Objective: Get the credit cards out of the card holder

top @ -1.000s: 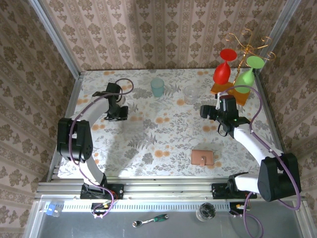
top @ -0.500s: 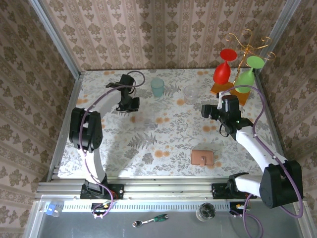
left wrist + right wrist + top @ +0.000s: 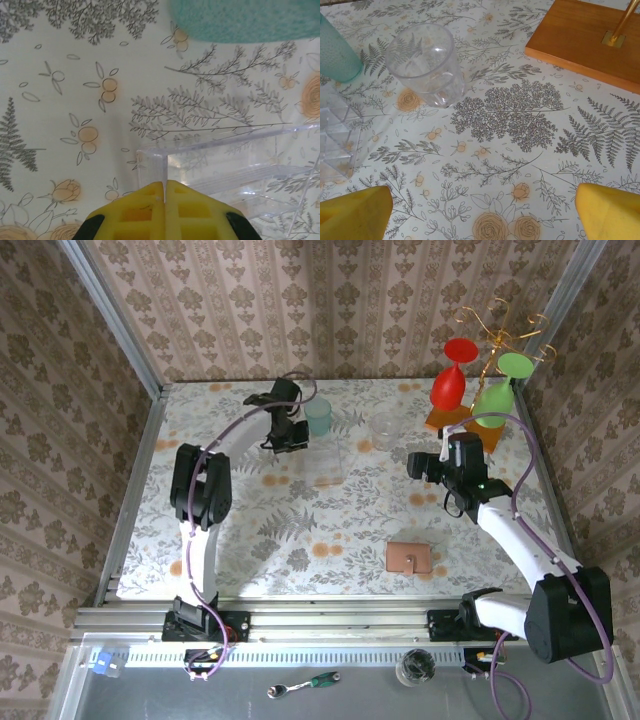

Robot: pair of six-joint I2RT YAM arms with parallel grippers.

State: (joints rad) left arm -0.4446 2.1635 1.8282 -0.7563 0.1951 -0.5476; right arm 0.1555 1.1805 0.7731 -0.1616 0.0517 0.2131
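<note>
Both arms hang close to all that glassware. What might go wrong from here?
1. The shut left gripper hangs at a corner of the clear organizer, with the teal cup just beyond; a careless move could shove either.
2. The open right gripper hangs near the glass and the rack base, so a swing might tip the glass.
3. The wallet lies closed, away from both arms.

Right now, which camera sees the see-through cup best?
The right wrist camera. The clear tumbler stands close and whole there, upright. From the top external camera it is a small faint shape, right of the teal cup.
</note>
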